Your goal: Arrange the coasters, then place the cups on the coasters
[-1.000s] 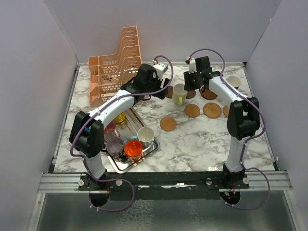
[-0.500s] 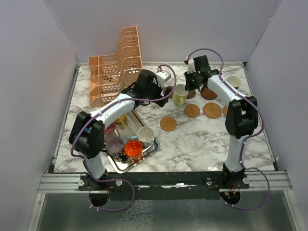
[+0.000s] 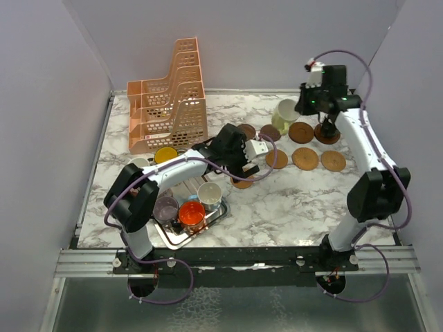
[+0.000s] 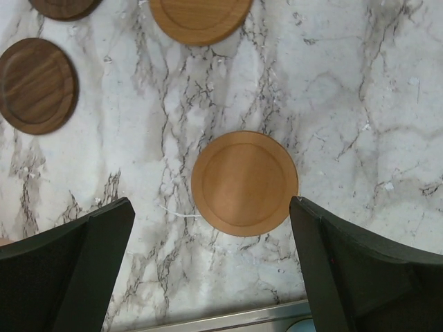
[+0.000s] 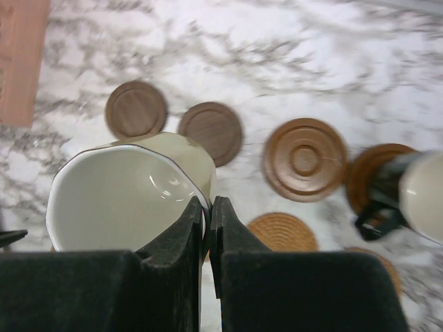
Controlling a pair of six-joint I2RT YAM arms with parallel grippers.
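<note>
1. The table [image 3: 291, 200] has a smooth marble top, so flat things likely slide on it easily.
2. The tray [image 3: 220, 214] lies at the near left, and several cups [image 3: 192, 213] wait in it.
3. The right gripper [image 5: 208, 207] is clamped on the wall of a cream cup [image 5: 118, 194], one finger inside and one outside. It holds the cup in the air above the far coasters [image 3: 301, 131].
4. The cup looks glazed and is probably ceramic: stiff, slick, chippable and fairly heavy for its size. A pinch on the thin wall lets it swing, so it wants a slow, level descent. The side opposite the handle is the safest place to hold it.
5. The left gripper [image 4: 211, 202] hangs with its jaws spread wide over a tan coaster [image 4: 244, 183] just beside the tray. One finger is on each side and neither touches it.
6. The coaster is a thin wooden disc, likely light and rigid. Lying flat, it offers only its rim, so the fingers must come down to the marble and close across its full width. It may skid or tip up if caught off-centre.
</note>
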